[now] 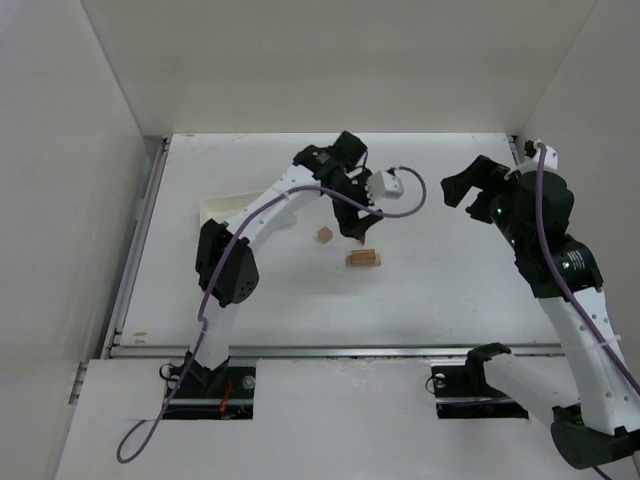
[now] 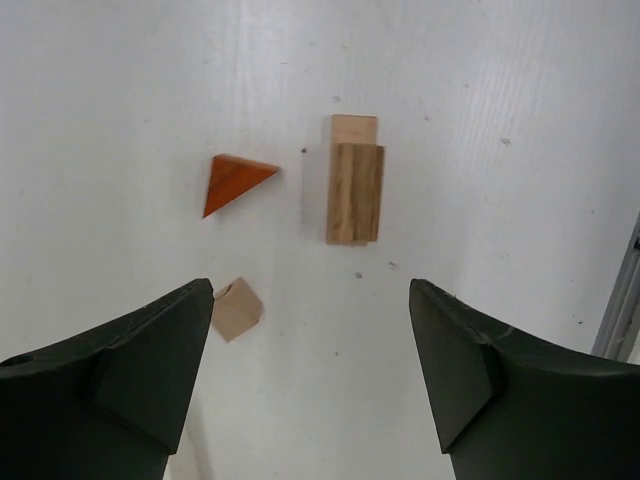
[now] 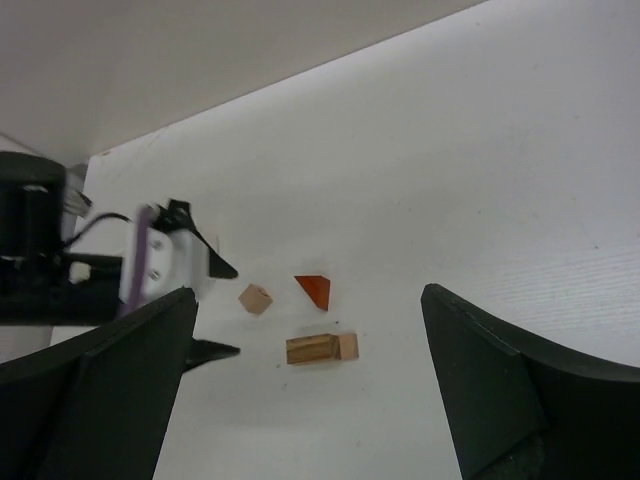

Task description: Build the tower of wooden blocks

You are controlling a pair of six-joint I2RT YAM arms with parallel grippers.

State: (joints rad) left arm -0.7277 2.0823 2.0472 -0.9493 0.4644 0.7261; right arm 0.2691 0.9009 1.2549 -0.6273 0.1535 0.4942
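Left gripper [image 2: 310,335] hovers over the tabletop [image 2: 500,100], fingers [image 2: 120,385] spread wide and empty. Right gripper [image 1: 462,195] is open too, well aside. Below lies the long tan block [image 2: 355,195], its length running straight away, with a paler block [image 2: 354,128] at its far end. The red wedge [image 2: 235,182] points at it, and the small cube [image 2: 237,308] sits beside the left finger. Light, stiff wood, I'd say — pinch the long flat sides.

A long white tray [image 1: 224,207] lies toward the far left of the white table [image 1: 440,290], which white walls [image 1: 330,60] enclose.
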